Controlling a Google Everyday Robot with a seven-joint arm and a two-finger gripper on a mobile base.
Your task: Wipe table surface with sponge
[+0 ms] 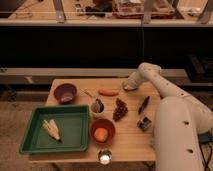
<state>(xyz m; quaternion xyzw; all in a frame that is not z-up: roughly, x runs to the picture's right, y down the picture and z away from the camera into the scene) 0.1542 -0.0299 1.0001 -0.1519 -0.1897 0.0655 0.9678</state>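
I read the table surface (131, 141) as matt pale wood planks. The green tray (72, 135) looks like smooth plastic with a slight sheen. The arm (176, 125) has a glossy, smooth white shell. The gripper (130, 85) is right of frame centre at the table's far edge, material unclear. The small cup (144, 123) glints like metal.

Off-white robot arm (172, 107): smooth rounded casing, thick tubular segments with bulbous joints, a few small dark dots on the widest segment. Pale gripper (131, 85), darker at its tip, sits at the far edge of the light-wood plank table surface (125, 147), right of centre.
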